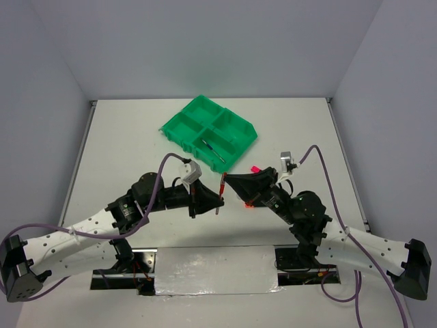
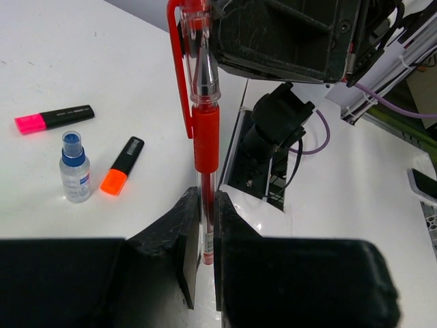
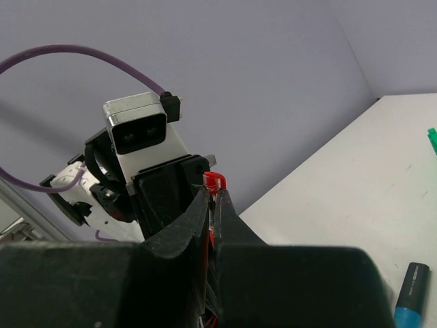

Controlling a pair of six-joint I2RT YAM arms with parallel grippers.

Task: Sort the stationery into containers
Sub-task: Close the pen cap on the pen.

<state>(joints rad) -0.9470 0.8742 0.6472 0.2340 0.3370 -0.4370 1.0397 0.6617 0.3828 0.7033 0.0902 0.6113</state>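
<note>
A red pen [image 1: 221, 186] stands upright above the table between my two grippers. My left gripper [image 1: 216, 202] is shut on its lower end, and in the left wrist view the pen [image 2: 205, 130] runs up from between the jaws [image 2: 207, 212]. My right gripper [image 1: 227, 180] is closed, empty, beside the cap end, and the red cap [image 3: 216, 180] pokes out past its fingertips [image 3: 213, 197]. The green four-compartment tray [image 1: 179, 127] lies at the far middle of the table with a thin blue pen [image 1: 213, 149] in its near compartment.
A pink-capped highlighter [image 2: 52, 119], an orange-capped highlighter [image 2: 121, 166] and a small clear blue-capped bottle [image 2: 74, 168] are on the table under the right arm. A blue-capped highlighter [image 3: 410, 294] lies near the right gripper. The pink cap [image 1: 255, 169] shows beside the right arm.
</note>
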